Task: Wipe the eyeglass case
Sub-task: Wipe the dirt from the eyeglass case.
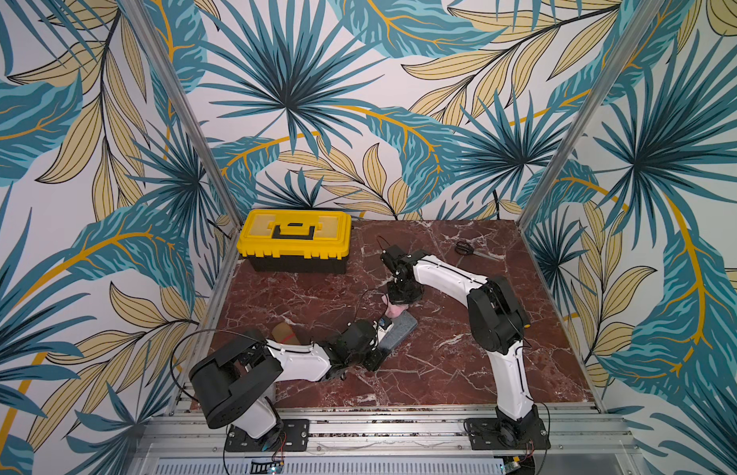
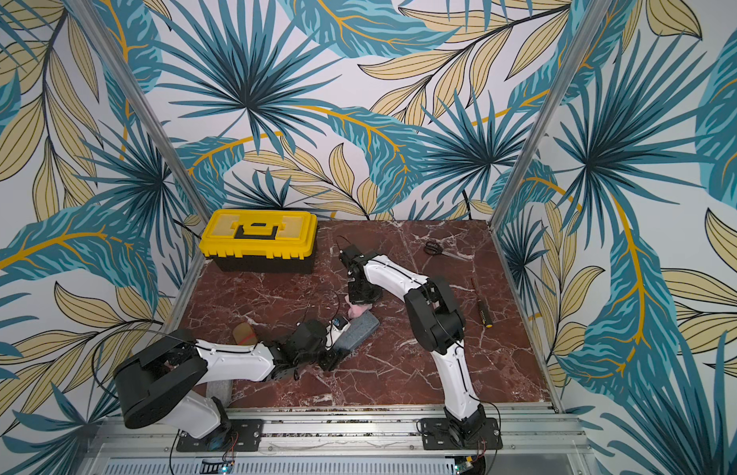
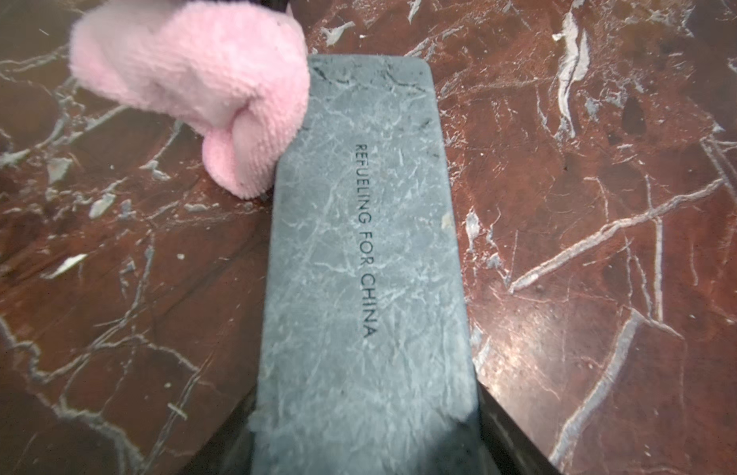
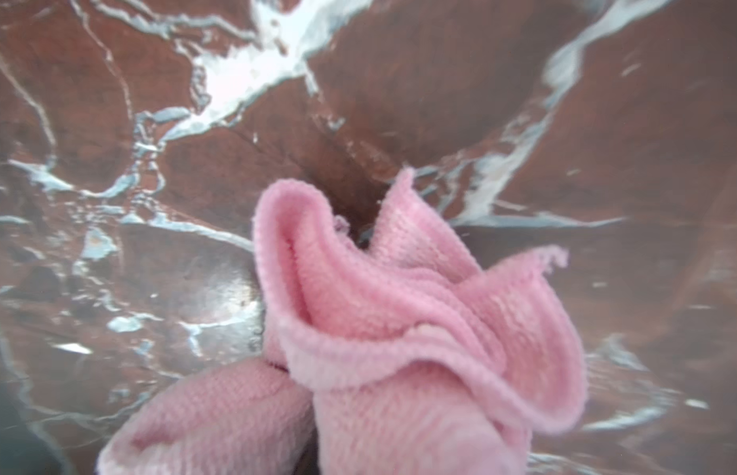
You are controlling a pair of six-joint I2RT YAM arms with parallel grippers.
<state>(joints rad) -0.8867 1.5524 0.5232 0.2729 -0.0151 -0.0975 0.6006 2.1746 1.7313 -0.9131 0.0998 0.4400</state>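
Note:
The grey eyeglass case [image 1: 401, 329] [image 2: 358, 329] lies on the marble table, lettered top up [image 3: 366, 267]. My left gripper [image 1: 381, 343] [image 3: 366, 436] is shut on its near end, a dark jaw on each long side. A bunched pink cloth [image 1: 395, 311] [image 2: 355, 311] [image 3: 202, 82] rests against the case's far corner and one long edge. My right gripper [image 1: 401, 302] points down from above and is shut on the cloth [image 4: 399, 349], which hides the fingertips in the right wrist view.
A yellow toolbox [image 1: 294, 238] stands at the back left. Scissors [image 1: 465, 249] lie at the back right. A screwdriver [image 2: 482, 306] lies beside the right arm. A tan cylinder [image 1: 284, 333] sits behind the left arm. The wall panels close in three sides.

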